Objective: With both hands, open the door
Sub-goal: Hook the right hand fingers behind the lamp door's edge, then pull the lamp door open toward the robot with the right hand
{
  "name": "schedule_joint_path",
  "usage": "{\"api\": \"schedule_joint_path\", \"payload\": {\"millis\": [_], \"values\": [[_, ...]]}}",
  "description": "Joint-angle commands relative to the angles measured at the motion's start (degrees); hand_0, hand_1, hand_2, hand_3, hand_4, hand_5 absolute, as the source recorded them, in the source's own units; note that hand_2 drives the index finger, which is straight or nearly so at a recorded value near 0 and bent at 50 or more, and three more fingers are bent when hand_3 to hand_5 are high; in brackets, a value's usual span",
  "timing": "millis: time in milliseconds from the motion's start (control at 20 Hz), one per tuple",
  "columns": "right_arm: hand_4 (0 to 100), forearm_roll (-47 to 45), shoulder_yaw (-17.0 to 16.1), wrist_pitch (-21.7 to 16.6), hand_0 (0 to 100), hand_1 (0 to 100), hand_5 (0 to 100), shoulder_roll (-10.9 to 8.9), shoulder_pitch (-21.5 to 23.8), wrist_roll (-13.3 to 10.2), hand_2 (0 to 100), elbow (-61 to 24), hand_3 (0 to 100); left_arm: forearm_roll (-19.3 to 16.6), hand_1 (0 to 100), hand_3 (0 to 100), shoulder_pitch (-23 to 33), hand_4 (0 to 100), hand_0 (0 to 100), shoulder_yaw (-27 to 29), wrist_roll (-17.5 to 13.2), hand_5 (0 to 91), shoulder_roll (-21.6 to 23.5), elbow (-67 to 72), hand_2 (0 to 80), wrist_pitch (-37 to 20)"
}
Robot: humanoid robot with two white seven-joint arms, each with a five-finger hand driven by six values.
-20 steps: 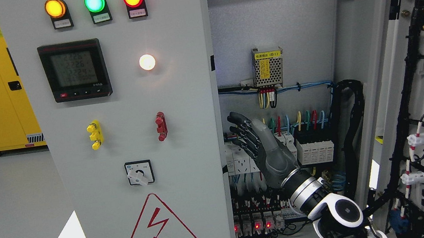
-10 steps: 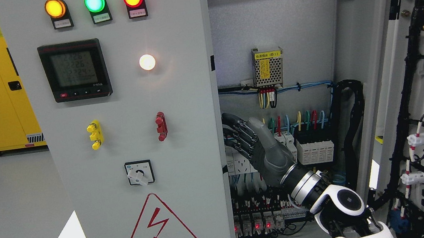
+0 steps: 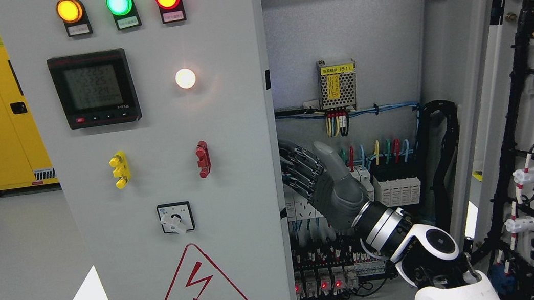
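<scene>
Grey steel left door stands closed beside the open bay, and my right hand reaches toward its inner edge, fingers straight, slightly apart, holding nothing — I'd hook them behind that edge before pushing outward — clear of the wiring

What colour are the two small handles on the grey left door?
In the head view, one small handle is yellow and the other handle red.
</scene>
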Motion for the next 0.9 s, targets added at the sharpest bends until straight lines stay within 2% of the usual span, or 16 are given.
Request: {"api": "schedule_joint_path", "payload": {"millis": [0,150,751,851], "values": [[0,-0.71,-0.57,-0.02,26,0,0,-0.34,-0.91,2.4,0,2.6,0,0.0,0,0,-0.88,0,0,0.0,0.0,0.0,-1.49,-1.58,0.0,-0.03],[0,-0.62,-0.57,-0.03,26,0,0,-0.34,-1.26,4.86,0,3.21,0,0.0,0,0,-0.88,0,0,0.0,0.0,0.0,-1.49,-1.58,0.0,-0.03],[0,-0.62,-0.66,0.06,26,0,0,-0.34,-2.84,6.8,0,6.82,0,0.0,0,0,-0.97,0,0,0.0,0.0,0.0,-1.41,-1.58,0.0,-0.03],[0,-0.62,-0.57,0.06,26,0,0,-0.25,-3.28,8.37,0,6.99,0,0.0,0,0,-0.97,0,0,0.0,0.0,0.0,-1.41,-1.58,0.0,-0.03]]}}
